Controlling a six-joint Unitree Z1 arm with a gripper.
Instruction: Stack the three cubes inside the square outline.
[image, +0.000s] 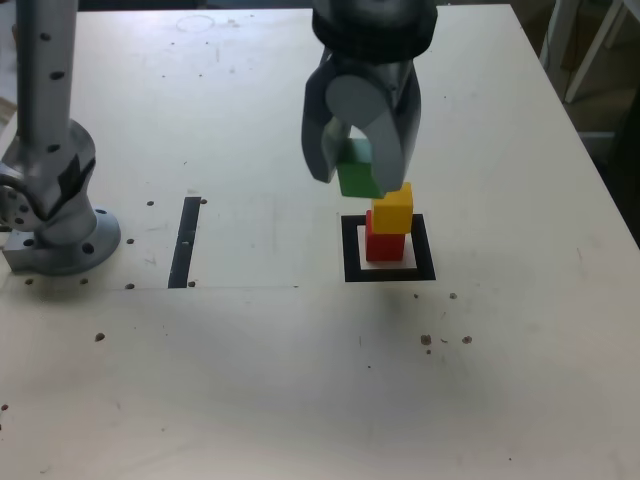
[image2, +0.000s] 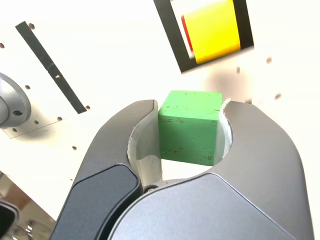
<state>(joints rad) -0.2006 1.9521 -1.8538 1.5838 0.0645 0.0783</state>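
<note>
Dark specks (image: 440, 340) dot the pale counter (image: 300, 380) in front of the square outline (image: 388, 248), on the side closest to the exterior camera. That outline is a thick black frame with a white middle. Inside it stands the red cube (image: 384, 243), flat on the white part. On top of the red cube sits the yellow cube (image: 393, 209), turned a little so its edges do not line up with the red one. Over toward the exterior view's left of the outline lies a narrow black strip (image: 185, 241), well apart from it. Farther that way is the round grey base (image: 60, 235) of the arm, with a grey post going up from it. The gripper (image: 357, 165) hangs over the counter, just beside the yellow cube and up above it. Its jaws are closed tight on the green cube (image2: 190, 126), one jaw pressing each side. The green cube is up in the air and does not touch the yellow cube. Seen from the wrist, the yellow cube covers most of the red one, and only a thin red edge shows.
</note>
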